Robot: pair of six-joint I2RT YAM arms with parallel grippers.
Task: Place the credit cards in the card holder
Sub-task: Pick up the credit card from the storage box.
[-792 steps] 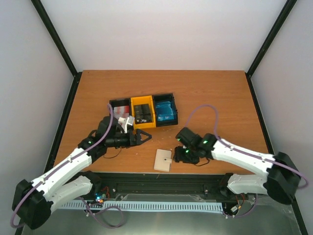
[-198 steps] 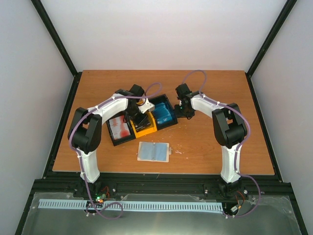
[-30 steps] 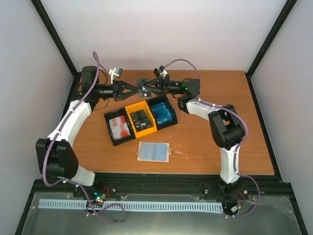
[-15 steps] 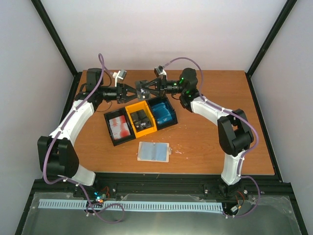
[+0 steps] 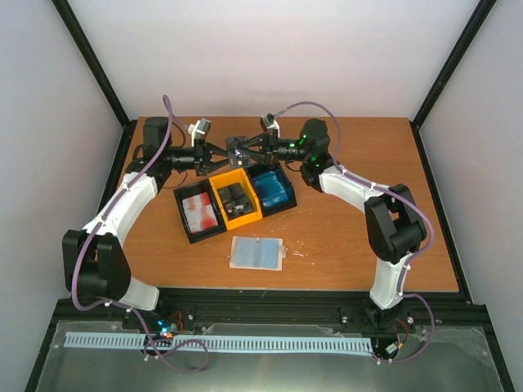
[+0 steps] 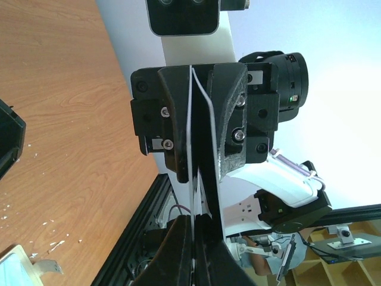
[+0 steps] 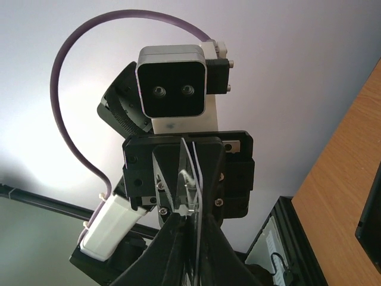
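Observation:
High over the back of the table my two grippers meet tip to tip. Between them hang thin credit cards [image 5: 235, 150], edge-on in both wrist views [image 6: 191, 125] [image 7: 189, 170]. My left gripper [image 5: 225, 156] [image 6: 199, 250] is shut on their near end. My right gripper [image 5: 243, 150] [image 7: 193, 250] still has its fingers around the other end. The card holder [image 5: 257, 253] lies open on the table below, pale blue side up, with one corner showing in the left wrist view [image 6: 16, 269]. More credit cards lie in stacks in the tray: red-and-white [image 5: 200, 212], black [image 5: 237, 198] and blue [image 5: 274, 189].
The black-and-yellow three-compartment tray [image 5: 188, 238] sits slanted under the raised grippers. Black frame rails run along the table's edges [image 5: 110, 192]. Bare wood [image 5: 359, 155] lies to the right of the tray.
My left gripper has closed onto the cards that the right gripper was holding out. Both arms have moved higher and toward the back of the table.

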